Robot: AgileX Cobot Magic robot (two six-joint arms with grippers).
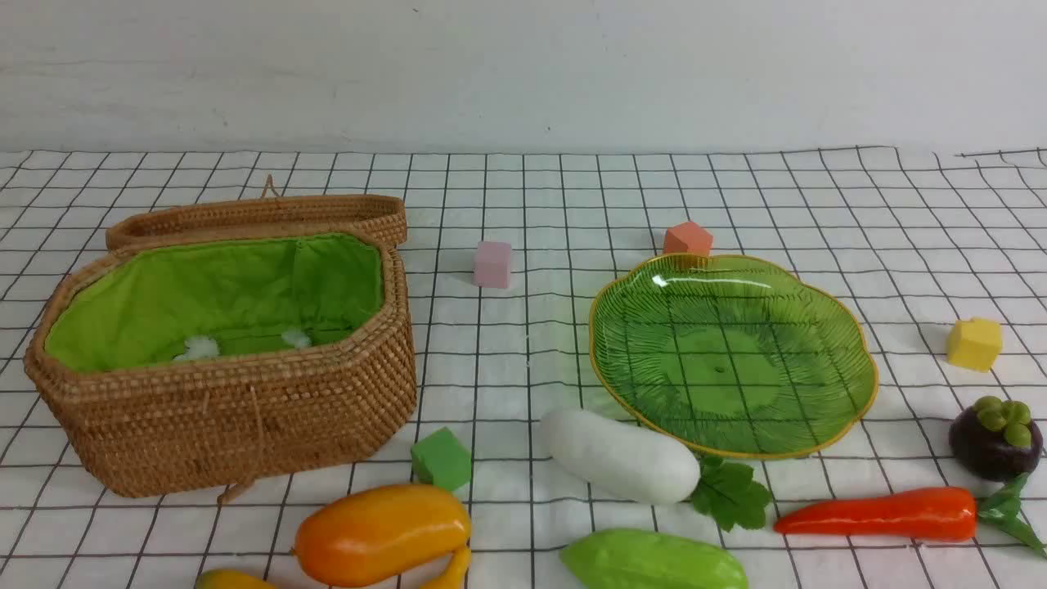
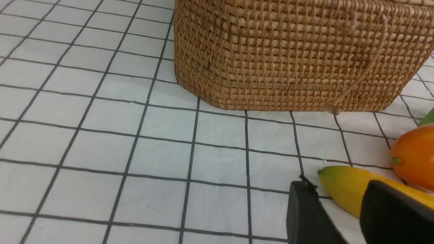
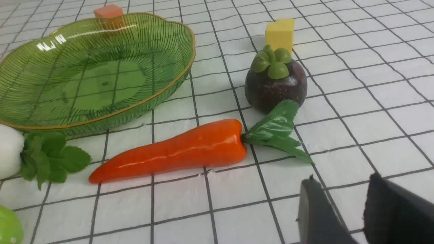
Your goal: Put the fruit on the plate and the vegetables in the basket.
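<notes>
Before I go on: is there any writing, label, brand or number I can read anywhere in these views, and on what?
None readable. The basket, the plate, the yellow cube, the carrot and the checked cloth carry no words, labels, numbers or signs in any view.

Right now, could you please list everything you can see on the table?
basket: one, tan wicker, green-lined, lid open, left.
plate: one, green glass, empty, right of centre.
mangosteen: one, purple, far right.
mango: one, orange, front left.
banana: one, yellow, beside mango.
carrot: one, orange-red, front right.
radish: one, white, before plate.
gourd: one, green, front centre.
cubes: four, pink, orange, yellow, green, scattered.
tablecloth: one, white checked, underneath.
left fingers: two, black, apart, near banana.
right fingers: two, black, apart, near carrot.
</notes>
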